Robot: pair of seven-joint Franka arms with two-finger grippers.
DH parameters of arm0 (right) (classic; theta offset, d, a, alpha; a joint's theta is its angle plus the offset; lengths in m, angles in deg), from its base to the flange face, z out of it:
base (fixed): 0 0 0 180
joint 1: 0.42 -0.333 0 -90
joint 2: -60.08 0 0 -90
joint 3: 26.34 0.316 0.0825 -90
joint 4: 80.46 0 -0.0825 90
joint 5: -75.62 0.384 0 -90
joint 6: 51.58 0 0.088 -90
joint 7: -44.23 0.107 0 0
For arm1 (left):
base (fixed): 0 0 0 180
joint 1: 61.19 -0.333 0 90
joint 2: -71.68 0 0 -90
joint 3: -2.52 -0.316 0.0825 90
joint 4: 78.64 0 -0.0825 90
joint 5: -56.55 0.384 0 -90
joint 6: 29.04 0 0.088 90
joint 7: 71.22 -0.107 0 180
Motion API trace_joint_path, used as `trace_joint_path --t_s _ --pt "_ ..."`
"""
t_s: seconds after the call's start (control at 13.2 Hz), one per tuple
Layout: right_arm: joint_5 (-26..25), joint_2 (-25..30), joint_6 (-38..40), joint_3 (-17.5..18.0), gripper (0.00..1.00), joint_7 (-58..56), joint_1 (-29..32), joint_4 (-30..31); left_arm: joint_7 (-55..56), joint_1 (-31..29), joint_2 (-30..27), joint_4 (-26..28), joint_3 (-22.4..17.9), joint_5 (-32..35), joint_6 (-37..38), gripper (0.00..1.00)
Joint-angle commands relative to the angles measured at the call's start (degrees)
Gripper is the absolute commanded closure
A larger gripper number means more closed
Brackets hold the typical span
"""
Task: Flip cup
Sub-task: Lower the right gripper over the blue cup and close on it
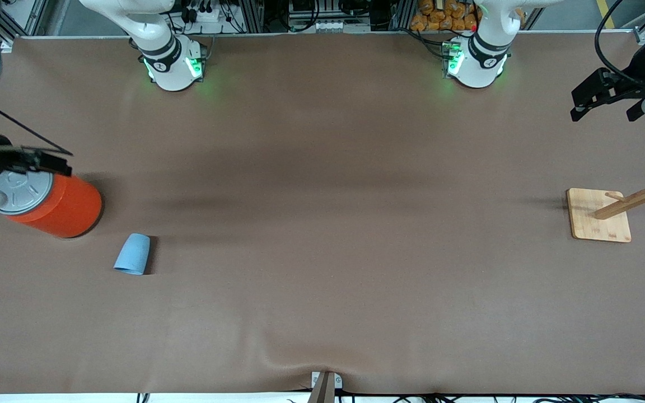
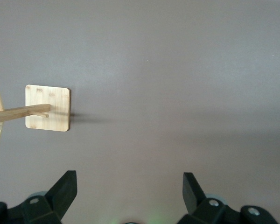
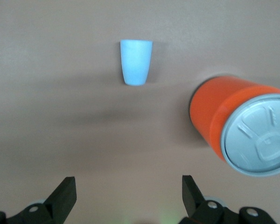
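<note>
While both grippers hang open and empty, the right gripper (image 3: 126, 198) hovers over the can (image 1: 54, 204) at its table edge, nearer the cup (image 1: 132, 254); the cup lies on its side beside the can, nearer the camera. The left gripper (image 2: 128, 193) waits by the rack (image 1: 625, 210).

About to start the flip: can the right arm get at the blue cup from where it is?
Probably yes. The right gripper hangs open over the table by the orange can; the cup lies apart from the can, nearer the front camera, with bare table around it.
</note>
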Motion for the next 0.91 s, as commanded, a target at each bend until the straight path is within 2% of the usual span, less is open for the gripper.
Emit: trace_joint_path --t_s 0.0,0.15,0.83 --pt "0.2 -1.8 -9.8 0.4 0.0 0.1 0.5 7.0 -0.8 -0.5 0.3 -1.2 0.3 0.6 1.2 0.0" --pt "0.1 -4.4 -16.3 0.4 0.0 0.2 0.4 9.9 -0.8 -0.5 0.3 -1.2 0.2 0.6 1.2 0.0" --pt "-0.1 -20.7 -35.8 0.3 0.0 1.0 -0.4 10.1 -0.8 -0.5 0.3 -1.2 0.2 0.5 1.2 0.0"
